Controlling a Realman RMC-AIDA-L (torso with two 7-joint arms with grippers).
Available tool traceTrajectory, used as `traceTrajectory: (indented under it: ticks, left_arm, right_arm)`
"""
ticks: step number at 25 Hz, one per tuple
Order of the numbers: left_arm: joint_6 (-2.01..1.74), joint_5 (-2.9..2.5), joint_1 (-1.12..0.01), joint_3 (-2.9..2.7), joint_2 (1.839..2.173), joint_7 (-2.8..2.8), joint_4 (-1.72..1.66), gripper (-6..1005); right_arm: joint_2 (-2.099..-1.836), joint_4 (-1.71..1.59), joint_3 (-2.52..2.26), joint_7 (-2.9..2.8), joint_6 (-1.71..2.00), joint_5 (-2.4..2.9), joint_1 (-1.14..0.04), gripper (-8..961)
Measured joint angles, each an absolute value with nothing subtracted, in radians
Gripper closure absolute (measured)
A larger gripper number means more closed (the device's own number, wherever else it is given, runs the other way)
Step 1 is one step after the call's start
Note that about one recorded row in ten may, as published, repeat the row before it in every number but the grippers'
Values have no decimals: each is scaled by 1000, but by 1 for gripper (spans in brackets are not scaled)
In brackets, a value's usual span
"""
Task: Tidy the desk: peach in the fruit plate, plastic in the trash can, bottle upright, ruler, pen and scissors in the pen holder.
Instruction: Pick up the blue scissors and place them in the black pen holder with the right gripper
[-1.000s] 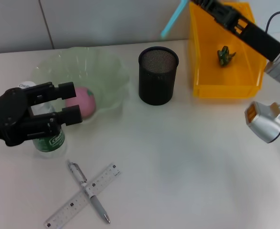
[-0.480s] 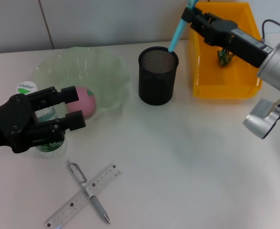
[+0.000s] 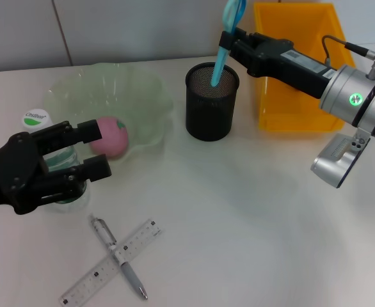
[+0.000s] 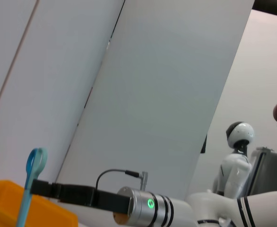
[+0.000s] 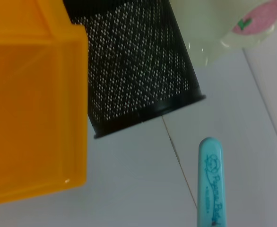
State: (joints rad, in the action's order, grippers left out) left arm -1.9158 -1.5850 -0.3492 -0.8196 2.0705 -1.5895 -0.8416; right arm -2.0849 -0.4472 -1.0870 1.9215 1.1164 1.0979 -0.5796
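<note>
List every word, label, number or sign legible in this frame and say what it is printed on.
Bottle cap: green lettering, too small to read.
Bottle label: mostly hidden behind the left gripper; not readable.
Ruler: graduation marks visible, numbers too small to read.
Scissors blade cover, held by the right gripper over the pen holder: blue script, possibly "Papara Pola", uncertain.
Right arm: a lit green indicator, no text.
</note>
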Motion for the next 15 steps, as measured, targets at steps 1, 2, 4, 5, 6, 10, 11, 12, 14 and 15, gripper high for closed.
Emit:
traceTrajectory:
  ticks: [1,2,4,5,6,10,11,12,14,15]
  left_arm:
    - [-1917,-1574,-344,-820,2071,-1578,-832,212]
    - [-1918,-1570,-342,-820,2071,-1575,-828,212]
    - [-1919,-1559,-339,-821,2070,-1568,-821,213]
    - [-1920,-1553,-336,-821,2070,-1564,-821,213]
    - [-1921,-1549,-334,-822,2070,-1561,-820,213]
    - [-1924,-1542,-333,-822,2071,-1556,-820,212]
    - [-1924,-1539,-333,-823,2071,-1556,-820,212]
    - [-1924,-1536,-333,-824,2071,-1556,-820,212]
    - [-1925,-1529,-333,-827,2071,-1555,-820,213]
    - [-1927,-1524,-332,-830,2071,-1555,-821,213]
  right_arm:
    - [-2085,-448,-1090,1923,1111,1097,-580,705]
    - [-2085,-448,-1092,1928,1106,1097,-580,705]
    - [-2086,-448,-1093,1940,1098,1096,-581,705]
    - [-2086,-448,-1093,1943,1095,1096,-582,705]
    - [-2086,-448,-1094,1946,1089,1096,-584,705]
    - [-2087,-449,-1095,1959,1066,1095,-589,705]
    - [-2087,-449,-1098,1961,1061,1094,-589,705]
    - [-2088,-449,-1100,1963,1057,1094,-589,705]
    - [-2088,-449,-1106,1975,1044,1094,-589,705]
    - [-2088,-448,-1106,1982,1038,1094,-589,705]
